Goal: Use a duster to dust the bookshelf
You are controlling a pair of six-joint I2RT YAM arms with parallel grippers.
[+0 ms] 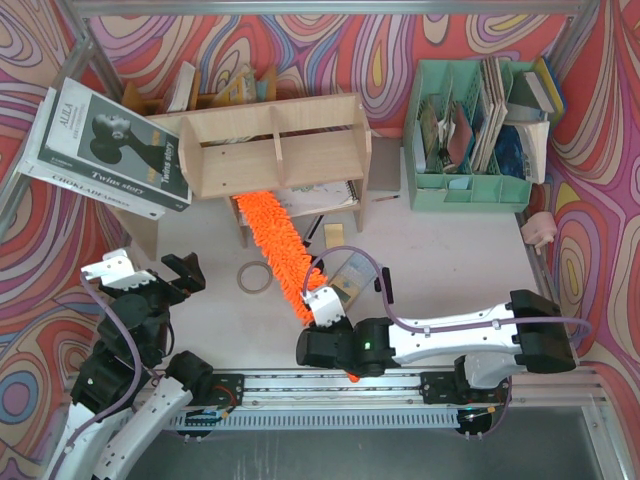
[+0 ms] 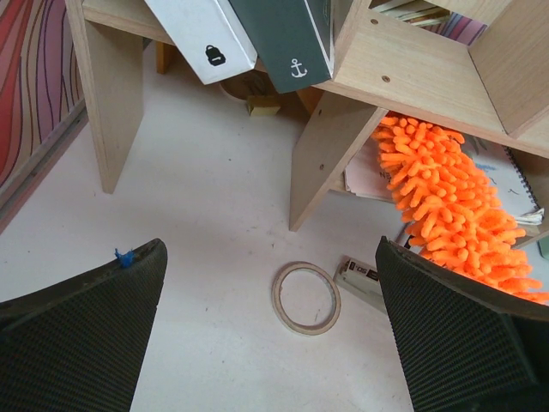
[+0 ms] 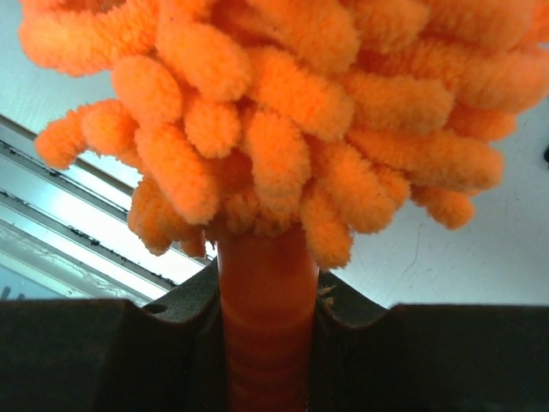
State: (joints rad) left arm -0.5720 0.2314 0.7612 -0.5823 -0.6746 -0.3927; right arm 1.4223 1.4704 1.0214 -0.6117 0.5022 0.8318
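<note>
The light plywood bookshelf (image 1: 275, 150) stands at the back centre, with its lower board and leg (image 2: 412, 69) in the left wrist view. The fluffy orange duster (image 1: 275, 245) slants from the right gripper up and left, and its far end (image 2: 455, 206) reaches under the shelf's lower board. My right gripper (image 1: 322, 305) is shut on the duster's orange handle (image 3: 266, 326), with the fluffy head (image 3: 274, 129) just above the jaws. My left gripper (image 1: 185, 272) hangs open over the table left of the duster, its fingers (image 2: 86, 326) wide apart and nothing between them.
A tape ring (image 2: 306, 298) and a small box (image 2: 360, 276) lie on the table to the right of the left gripper. Large books (image 1: 110, 150) lean at the left. A mint-green organiser (image 1: 470, 150) stands at the right. A notebook (image 1: 320, 195) lies under the shelf.
</note>
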